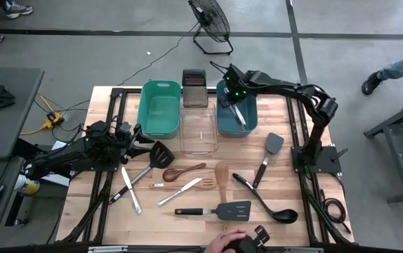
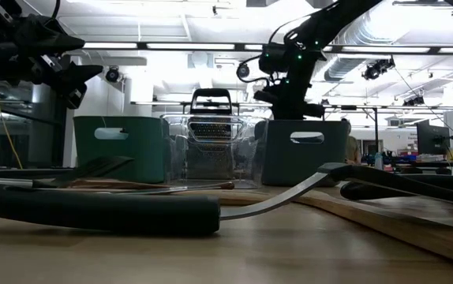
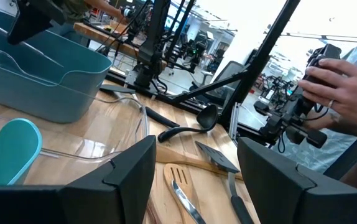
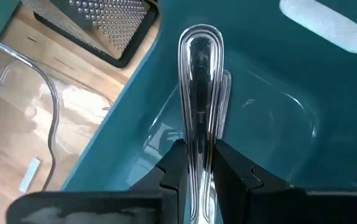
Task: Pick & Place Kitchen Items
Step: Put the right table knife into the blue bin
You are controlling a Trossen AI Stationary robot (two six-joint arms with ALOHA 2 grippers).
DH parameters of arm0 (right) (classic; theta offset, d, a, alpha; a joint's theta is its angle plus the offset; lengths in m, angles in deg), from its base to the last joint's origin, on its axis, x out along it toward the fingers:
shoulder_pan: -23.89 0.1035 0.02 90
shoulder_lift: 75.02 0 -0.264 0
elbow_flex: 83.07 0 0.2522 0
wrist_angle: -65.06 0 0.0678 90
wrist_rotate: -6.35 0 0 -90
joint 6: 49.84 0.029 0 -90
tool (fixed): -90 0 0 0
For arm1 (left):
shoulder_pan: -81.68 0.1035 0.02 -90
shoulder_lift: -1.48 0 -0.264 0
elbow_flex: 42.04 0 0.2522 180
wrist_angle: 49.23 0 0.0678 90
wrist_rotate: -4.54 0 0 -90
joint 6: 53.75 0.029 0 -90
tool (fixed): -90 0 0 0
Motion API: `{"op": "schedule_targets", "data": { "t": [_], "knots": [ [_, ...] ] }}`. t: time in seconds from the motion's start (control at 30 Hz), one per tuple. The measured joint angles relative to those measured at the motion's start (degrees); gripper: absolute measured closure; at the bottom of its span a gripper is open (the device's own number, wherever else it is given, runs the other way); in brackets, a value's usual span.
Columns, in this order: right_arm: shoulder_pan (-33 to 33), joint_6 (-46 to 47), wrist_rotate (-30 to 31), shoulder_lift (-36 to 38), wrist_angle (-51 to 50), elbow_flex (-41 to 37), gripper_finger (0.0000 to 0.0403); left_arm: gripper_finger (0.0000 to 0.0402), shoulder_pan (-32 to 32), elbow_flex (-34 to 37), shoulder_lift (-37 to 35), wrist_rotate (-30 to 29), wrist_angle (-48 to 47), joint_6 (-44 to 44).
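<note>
Utensils are what I'm sorting here, and the right gripper (image 4: 198,163) has its fingers pinched on the handle of a silver metal one (image 4: 199,93). I'd call it a fork or spoon, but I can't say for sure. It's held lengthwise over the inside of the blue tub (image 1: 252,112), presumably so it drops flat onto the bottom instead of hanging on the rim. I reckon that's the drop-off, with the release not done yet.

Other silver cutlery is already in the blue tub; the rest is on the table (image 1: 110,211): black turner (image 1: 219,209), ladle (image 1: 265,204), wooden spoon (image 1: 184,171), table knife (image 1: 180,192). My left gripper (image 1: 133,135) waits beside the teal tub (image 1: 159,107), fingers apart, holding nothing. A person's hand (image 1: 228,241) sits at the near edge, so I'd keep clear there.
</note>
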Motion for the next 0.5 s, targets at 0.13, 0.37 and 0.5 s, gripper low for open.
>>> {"op": "schedule_targets", "data": {
  "t": [0.13, 0.37, 0.5],
  "knots": [
    [-0.31, -0.18, -1.13, -0.15, -0.25, -0.02, 0.0345, 0.0178, 0.01, 0.0, 0.0, 0.01, 0.0, 0.0],
    [-0.29, -0.19, -2.73, -0.12, -1.43, -0.02, 0.0342, 0.0178, 0.02, -0.01, 0.0, 0.0, -0.01, 0.0],
    [-0.16, -0.2, -4.19, -0.12, -2.2, -0.02, 0.0332, 0.0178, 0.02, 0.0, 0.0, 0.0, 0.02, 0.0]
  ]
}}
